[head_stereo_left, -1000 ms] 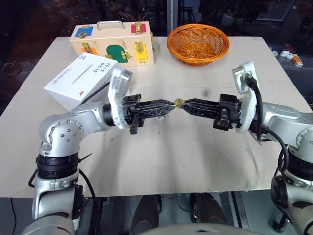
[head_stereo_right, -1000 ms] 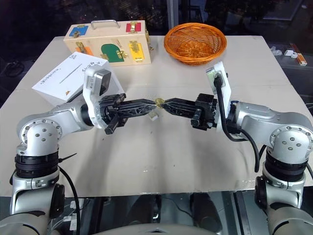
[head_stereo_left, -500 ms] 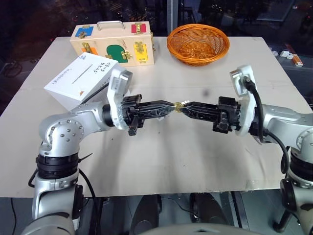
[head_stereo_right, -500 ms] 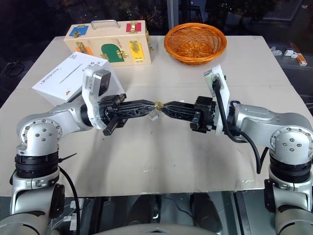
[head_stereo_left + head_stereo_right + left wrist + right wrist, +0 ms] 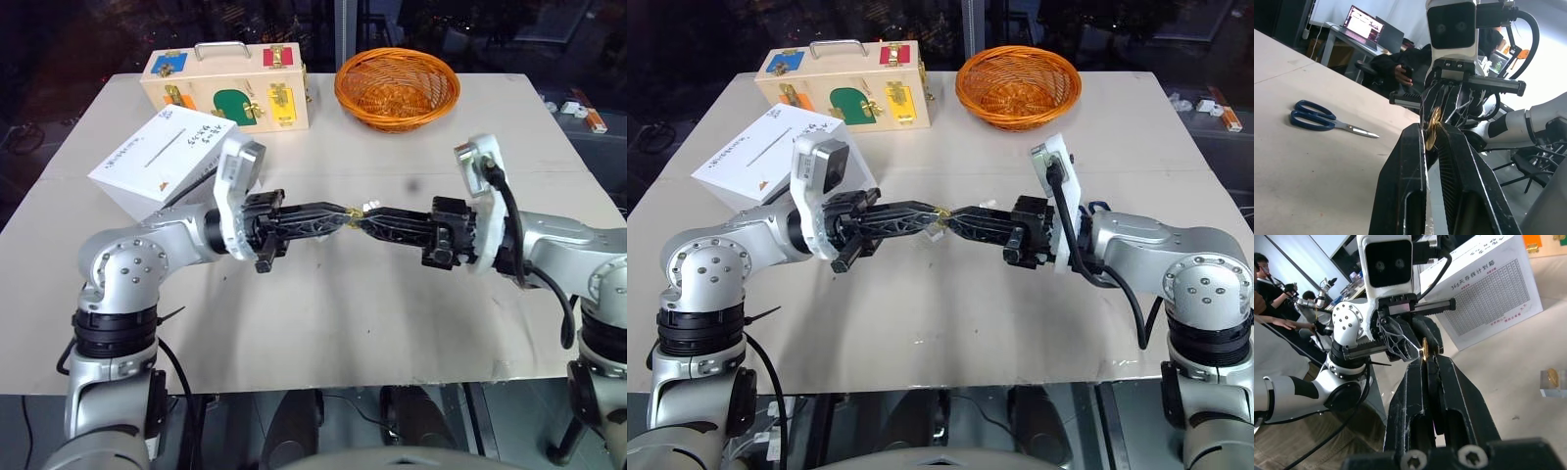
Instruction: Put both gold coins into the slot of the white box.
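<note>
The table [image 5: 323, 294] carries the white box [image 5: 162, 162] at its left side, slot [image 5: 165, 150] on the upward face, with a wooden case [image 5: 227, 93] behind it and an orange basket [image 5: 397, 88] at the far middle. Above the table's centre the two arms reach toward each other, nose to nose. The left gripper [image 5: 345, 217] and the right gripper [image 5: 364, 221] meet tip to tip, each with its fingers pressed together on the same gold coin [image 5: 1433, 128], which stands on edge between them in the air, well apart from the box. The second coin [image 5: 1552, 377] lies on the table in a small clear block, near the box's grid side. Blue scissors [image 5: 1322, 117] lie flat on the table.
</note>
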Tool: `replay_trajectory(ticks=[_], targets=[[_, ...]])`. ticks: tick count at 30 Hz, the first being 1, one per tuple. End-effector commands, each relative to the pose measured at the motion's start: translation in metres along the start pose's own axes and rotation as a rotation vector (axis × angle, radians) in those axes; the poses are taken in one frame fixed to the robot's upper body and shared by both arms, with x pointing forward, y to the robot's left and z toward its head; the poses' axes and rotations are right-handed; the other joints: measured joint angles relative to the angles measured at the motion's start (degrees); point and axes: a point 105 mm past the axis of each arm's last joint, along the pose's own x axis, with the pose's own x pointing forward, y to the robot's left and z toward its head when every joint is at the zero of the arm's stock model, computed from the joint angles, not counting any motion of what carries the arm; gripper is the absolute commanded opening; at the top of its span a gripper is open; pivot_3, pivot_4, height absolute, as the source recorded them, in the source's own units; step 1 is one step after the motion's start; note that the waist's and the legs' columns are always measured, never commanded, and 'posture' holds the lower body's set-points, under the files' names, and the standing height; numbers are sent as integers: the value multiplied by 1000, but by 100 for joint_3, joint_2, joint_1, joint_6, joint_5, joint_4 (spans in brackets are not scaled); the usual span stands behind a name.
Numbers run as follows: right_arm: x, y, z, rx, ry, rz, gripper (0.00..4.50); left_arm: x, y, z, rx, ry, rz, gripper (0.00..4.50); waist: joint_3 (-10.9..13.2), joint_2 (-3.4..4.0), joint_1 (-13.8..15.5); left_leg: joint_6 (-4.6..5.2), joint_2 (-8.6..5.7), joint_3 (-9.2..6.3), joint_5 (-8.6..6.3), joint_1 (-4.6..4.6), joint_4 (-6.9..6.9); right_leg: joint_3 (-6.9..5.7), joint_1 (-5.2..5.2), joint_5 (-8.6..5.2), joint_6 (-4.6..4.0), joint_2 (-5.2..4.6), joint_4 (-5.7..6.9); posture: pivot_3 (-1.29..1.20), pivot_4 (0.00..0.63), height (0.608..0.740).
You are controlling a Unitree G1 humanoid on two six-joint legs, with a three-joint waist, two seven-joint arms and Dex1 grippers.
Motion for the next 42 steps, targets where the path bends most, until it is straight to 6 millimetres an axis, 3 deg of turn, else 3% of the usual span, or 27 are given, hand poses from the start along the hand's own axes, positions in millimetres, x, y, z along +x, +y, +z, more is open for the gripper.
replay_trajectory(ticks=[1,10,11,16,19,20,22,25,30,36,42], targets=[[1,12,8,-32,-34,43,0,1,-9,3,18,-1,-39,227,0,0,0,0,0,0,0,0,0,0,0,0,0,0,0,0,150,726],[3,13,12,-33,-68,46,0,-3,-10,3,13,-12,-26,227,0,0,2,0,0,-2,0,0,2,0,0,0,0,0,0,0,150,726],[3,10,14,-35,-82,35,571,-5,-10,4,12,-19,-16,0,0,0,2,0,0,-2,0,0,2,0,0,0,0,0,0,0,150,726],[-8,-1,10,-71,-81,-48,2639,-20,-7,10,5,-61,77,0,0,-1,1,0,1,-7,0,-1,3,0,0,0,0,0,-1,0,150,726],[-15,-9,8,-205,-43,-141,3817,-37,0,21,32,-98,190,0,2,-1,15,1,2,-9,0,-2,5,0,0,0,1,0,-1,0,150,726],[-15,-11,8,-258,-27,-164,4409,-44,4,28,44,-118,234,0,2,-1,15,1,1,-9,0,-3,7,0,0,0,1,0,0,0,150,726],[-13,-11,8,-374,0,-180,4466,-60,10,43,95,-148,331,0,2,-1,13,0,1,-8,0,-2,12,0,0,-1,1,2,2,0,150,726],[-8,0,31,-450,-133,-98,4466,-92,24,75,232,-179,559,0,8,-9,-8,0,3,-5,0,-2,15,-4,0,-1,1,8,6,0,150,726],[-5,2,38,-595,-113,-57,4466,-140,38,118,377,-165,845,0,18,-17,18,0,3,-2,-1,-2,17,-2,2,0,1,7,0,0,150,726],[-13,1,47,-611,-153,-13,4466,-187,51,124,309,50,1055,0,39,-33,33,0,4,3,-1,-5,14,-7,0,-1,1,8,1,0,150,726],[-11,7,50,-659,-193,3,4466,-202,62,126,298,135,1094,0,42,-35,84,0,4,4,-1,-7,16,-9,-1,-1,1,7,2,0,150,726]])
